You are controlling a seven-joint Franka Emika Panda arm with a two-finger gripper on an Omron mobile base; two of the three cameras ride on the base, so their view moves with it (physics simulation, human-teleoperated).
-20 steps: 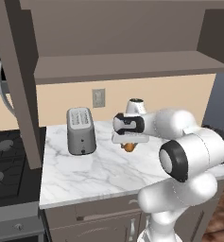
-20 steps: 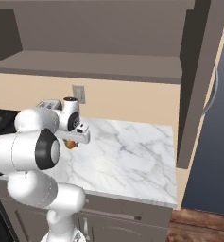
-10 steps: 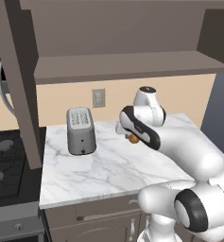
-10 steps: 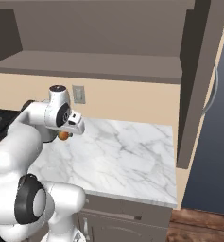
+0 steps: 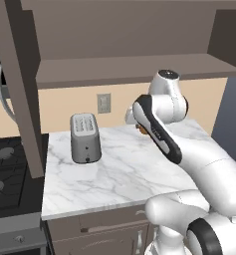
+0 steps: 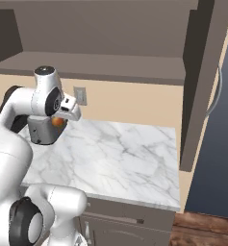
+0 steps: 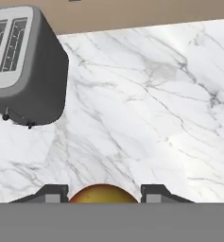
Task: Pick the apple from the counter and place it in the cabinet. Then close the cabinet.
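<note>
hand (image 6: 62,118) closed on apple (image 6: 58,122), held above worktop (image 6: 120,158), to the right of toaster (image 6: 42,135); cabinet (image 6: 110,67) shelf overhead, door open.

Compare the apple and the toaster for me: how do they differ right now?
The apple is small, round and red-orange with a yellowish patch; the toaster is far bigger, boxy and grey. The apple is held off the counter between the end effector fingers; the toaster stands upright on the marble. Both are over the same counter.
</note>
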